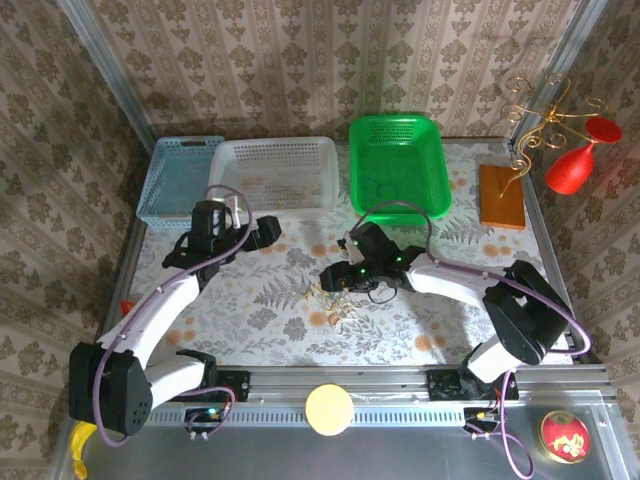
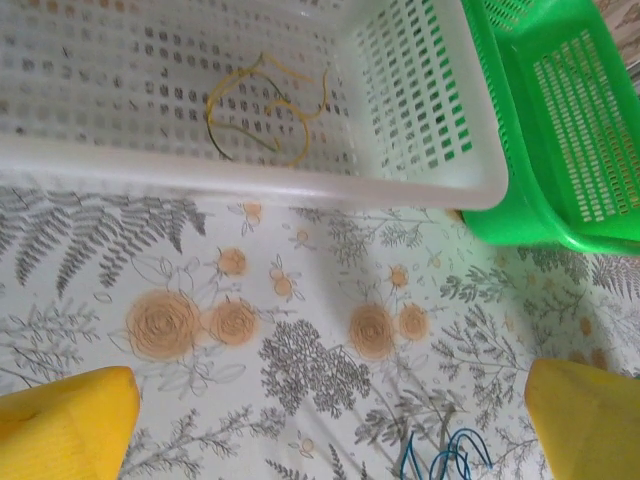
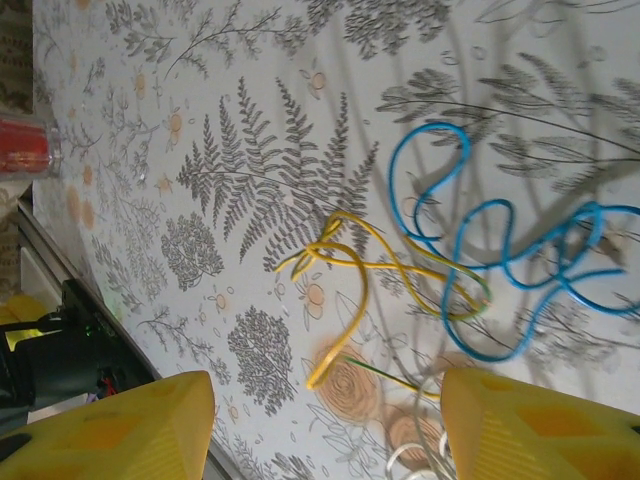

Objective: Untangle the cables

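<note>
Cables [image 1: 347,291] lie in a loose clump on the table [image 1: 250,320] just ahead of the right gripper [image 3: 325,390], which is spread wide w/ nothing held. The yellow cable [image 3: 358,275] runs out from btwn its fingers [image 3: 130,430] and crosses the blue cable [image 3: 480,215] a bit further out, both flat on the cloth. Left gripper [image 2: 320,410] is also wide open and empty, well apart from the clump, w/ a white basket [image 2: 250,175] ahead of it holding a yellow loop [image 2: 265,110], and a green basket [image 2: 560,130] right beside that.
</note>
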